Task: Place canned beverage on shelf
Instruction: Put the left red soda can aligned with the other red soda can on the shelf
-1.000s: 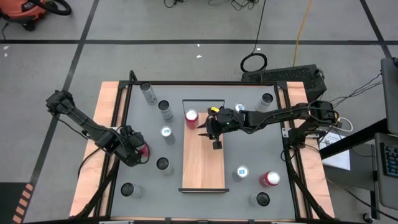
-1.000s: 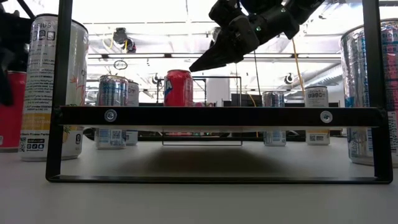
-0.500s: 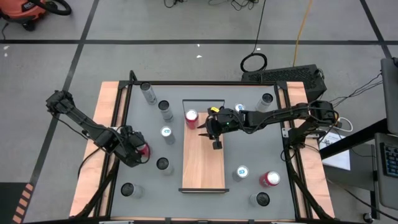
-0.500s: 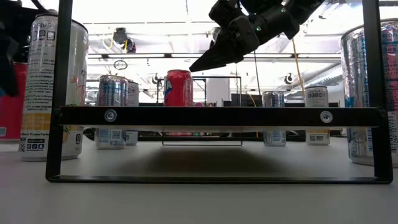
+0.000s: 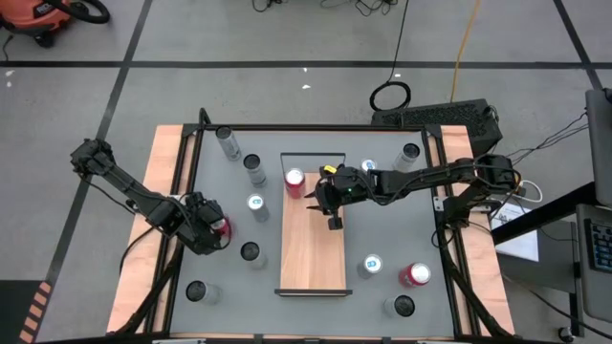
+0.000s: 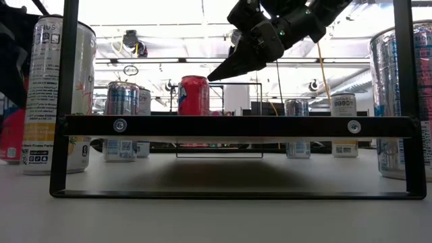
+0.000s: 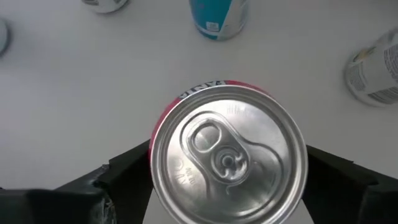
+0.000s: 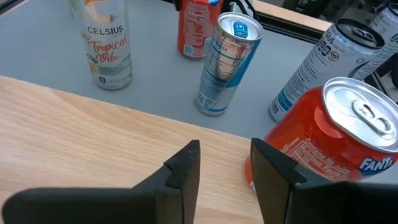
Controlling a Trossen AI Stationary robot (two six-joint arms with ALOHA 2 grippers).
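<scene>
Looking down past your left hand (image 7: 227,205), you have a red can (image 7: 229,163) standing upright directly between its two dark fingers (image 7: 130,171), lid up, the fingers set wide to either side of it. Whether the pads touch the can wall you cannot tell from here; it reads as a straddle, not a firm hold.

From above, that left hand (image 5: 212,232) and its red can (image 5: 223,228) sit on the grey tabletop (image 5: 411,225) near the left edge, well apart from the shelf (image 5: 312,248). The shelf's long axis runs front to back down the middle of the tabletop, so the move that matters is a sideways carry inward, toward the board's bare wood. Two other cans stand between your can and the shelf's near edge, so judge the path over or between them.

Your right hand (image 5: 325,201) hangs over the shelf's rail end, fingers (image 8: 183,165) narrowly parted and holding nothing, just beside another red can (image 8: 323,140) already on the board. The left arm is plainly the nearer one to the first red can, so it should do the carry.
</scene>
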